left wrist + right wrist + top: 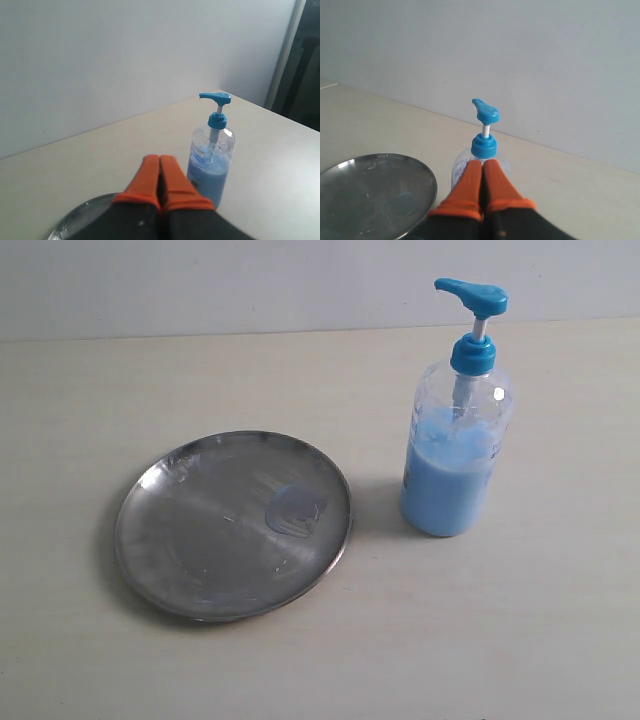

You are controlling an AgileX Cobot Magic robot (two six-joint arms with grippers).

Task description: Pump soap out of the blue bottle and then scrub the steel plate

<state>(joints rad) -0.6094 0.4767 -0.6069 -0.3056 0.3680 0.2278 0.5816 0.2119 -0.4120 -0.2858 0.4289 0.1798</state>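
Note:
The steel plate (233, 525) lies on the table at the left, with a pale blue smear of soap (293, 510) near its right rim. To its right stands the blue bottle (457, 435), upright, pump head raised, about half full of light blue liquid. Neither gripper shows in the exterior view. In the left wrist view my left gripper (159, 159) is shut and empty, above the plate's edge (80, 216), with the bottle (211, 160) beyond it. In the right wrist view my right gripper (482, 163) is shut and empty in front of the bottle (485, 142), the plate (375, 192) beside it.
The pale wooden table (520, 630) stretches around both objects. A plain light wall (250, 280) runs along its far edge. A dark opening (302, 75) shows past the table's corner in the left wrist view.

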